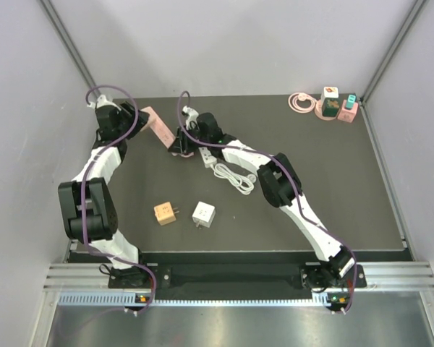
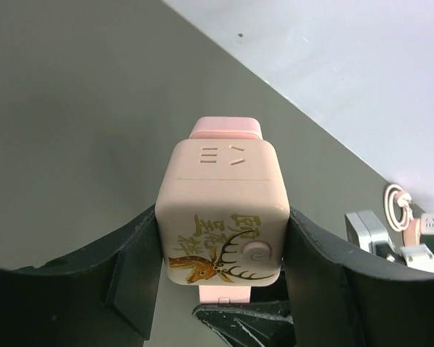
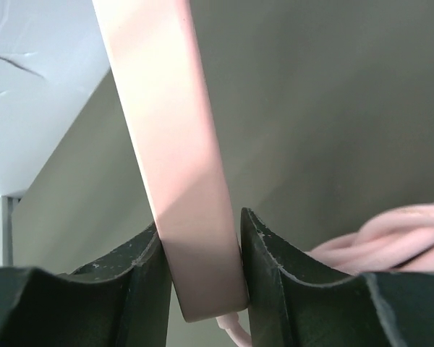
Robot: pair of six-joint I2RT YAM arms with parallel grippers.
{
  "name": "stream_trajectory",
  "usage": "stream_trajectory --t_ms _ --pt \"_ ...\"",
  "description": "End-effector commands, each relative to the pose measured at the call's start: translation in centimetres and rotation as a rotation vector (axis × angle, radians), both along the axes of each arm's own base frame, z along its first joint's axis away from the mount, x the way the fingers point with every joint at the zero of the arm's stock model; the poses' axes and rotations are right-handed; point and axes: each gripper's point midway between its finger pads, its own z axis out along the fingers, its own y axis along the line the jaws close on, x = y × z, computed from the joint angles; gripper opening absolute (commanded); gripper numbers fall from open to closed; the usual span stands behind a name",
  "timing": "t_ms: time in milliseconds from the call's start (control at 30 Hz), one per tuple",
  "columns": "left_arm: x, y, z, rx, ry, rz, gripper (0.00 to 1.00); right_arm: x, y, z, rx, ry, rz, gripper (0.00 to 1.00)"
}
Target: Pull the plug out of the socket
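Note:
A pink cube plug (image 2: 224, 210) with a deer drawing sits on one end of a long pink socket strip (image 2: 226, 128). My left gripper (image 2: 223, 220) is shut on the cube's two sides. In the top view the strip (image 1: 158, 125) lies at the back left, between my left gripper (image 1: 135, 118) and right gripper (image 1: 179, 142). My right gripper (image 3: 201, 235) is shut on the strip's other end (image 3: 173, 144), where its pink cord (image 3: 390, 231) leaves. The cube is still seated against the strip.
A white power strip with coiled cord (image 1: 228, 170) lies right of my right gripper. An orange cube (image 1: 164, 212) and a white cube (image 1: 203, 213) lie nearer the front. Adapters (image 1: 336, 106) and a pink cord coil (image 1: 299, 101) stand at the back right.

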Motion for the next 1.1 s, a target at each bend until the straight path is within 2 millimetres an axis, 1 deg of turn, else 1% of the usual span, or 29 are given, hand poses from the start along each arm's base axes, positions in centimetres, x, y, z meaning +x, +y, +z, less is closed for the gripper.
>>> stream_trajectory --t_ms 0,33,100,133,167,200,233,300,333,367,400,433,500,533,567,600,633,767,800,867,900,933,967,1000,1033,1067 --pt "-2.5 -3.7 3.0 0.01 -0.055 -0.181 0.0 3.1 -0.5 6.3 0.118 -0.168 -0.05 0.38" --pt "-2.8 -4.1 3.1 -0.001 -0.062 -0.188 0.0 3.1 -0.4 6.4 0.129 -0.179 -0.046 0.39" --pt "-3.0 -4.8 3.0 -0.031 -0.056 -0.201 0.0 2.8 -0.1 6.3 0.143 -0.171 -0.029 0.47" --pt "-3.0 -5.3 3.0 -0.035 -0.053 -0.215 0.0 2.8 0.0 6.6 0.152 -0.179 -0.026 0.51" --pt "-3.0 -5.6 3.0 -0.038 -0.052 -0.224 0.0 2.9 0.0 6.7 0.15 -0.19 -0.026 0.58" --pt "-3.1 -5.8 2.9 -0.039 -0.048 -0.228 0.0 3.1 -0.2 7.2 0.151 -0.201 -0.032 0.61" --pt "-3.2 -6.1 2.6 -0.04 -0.042 -0.233 0.0 3.2 -0.1 7.8 0.145 -0.224 -0.032 0.65" --pt "-3.5 -6.2 2.9 -0.031 -0.049 -0.227 0.0 4.0 -0.4 8.6 0.127 -0.25 -0.047 0.66" --pt "-3.7 -6.3 2.9 -0.032 -0.049 -0.23 0.0 4.3 -0.6 9.6 0.119 -0.269 -0.046 0.65" --pt "-3.8 -6.5 3.0 -0.034 -0.052 -0.237 0.0 4.3 -0.7 9.7 0.116 -0.275 -0.042 0.65" --pt "-3.9 -6.8 3.4 -0.034 -0.061 -0.248 0.0 4.3 -0.8 10.3 0.117 -0.288 -0.041 0.65" --pt "-3.9 -7.0 3.7 -0.033 -0.065 -0.254 0.0 4.5 -1.0 10.2 0.104 -0.302 -0.043 0.65" --pt "-4.2 -7.6 4.2 -0.032 -0.068 -0.269 0.0 4.6 -1.2 9.9 0.095 -0.31 -0.051 0.59" --pt "-4.3 -8.1 4.5 -0.033 -0.071 -0.284 0.0 4.7 -1.1 9.9 0.104 -0.304 -0.054 0.49" --pt "-4.4 -8.4 4.7 -0.037 -0.074 -0.29 0.0 4.6 -0.9 9.0 0.104 -0.29 -0.05 0.45" --pt "-4.6 -8.7 5.0 -0.038 -0.079 -0.298 0.0 4.6 -0.7 8.8 0.111 -0.283 -0.046 0.43" --pt "-4.7 -9.0 5.1 -0.037 -0.084 -0.302 0.0 4.5 -0.4 9.1 0.127 -0.278 -0.042 0.43" --pt "-5.0 -9.6 5.4 -0.041 -0.089 -0.318 0.0 4.5 -0.1 8.1 0.119 -0.274 -0.045 0.42" --pt "-5.1 -9.8 5.6 -0.045 -0.095 -0.326 0.0 4.4 -0.1 8.1 0.122 -0.274 -0.043 0.4" --pt "-5.3 -10.0 5.8 -0.051 -0.108 -0.337 0.0 4.3 0.1 8.0 0.13 -0.267 -0.039 0.34" --pt "-5.4 -10.1 5.9 -0.052 -0.11 -0.34 0.0 4.3 0.1 8.4 0.145 -0.271 -0.04 0.3" --pt "-5.4 -10.3 6.1 -0.056 -0.118 -0.346 0.0 4.3 0.2 8.3 0.154 -0.255 -0.043 0.16" --pt "-5.5 -10.4 6.2 -0.062 -0.124 -0.351 0.0 4.7 0.0 7.9 0.152 -0.243 -0.066 0.06" --pt "-5.8 -10.5 6.5 -0.065 -0.135 -0.354 0.0 4.9 -0.1 7.4 0.135 -0.221 -0.086 0.0" --pt "-5.8 -10.6 7.2 -0.064 -0.174 -0.362 0.0 5.2 -0.3 7.3 0.124 -0.201 -0.117 0.0" --pt "-6.2 -10.9 8.6 -0.076 -0.23 -0.376 0.0 6.8 -1.3 6.6 0.086 -0.18 -0.215 0.0"
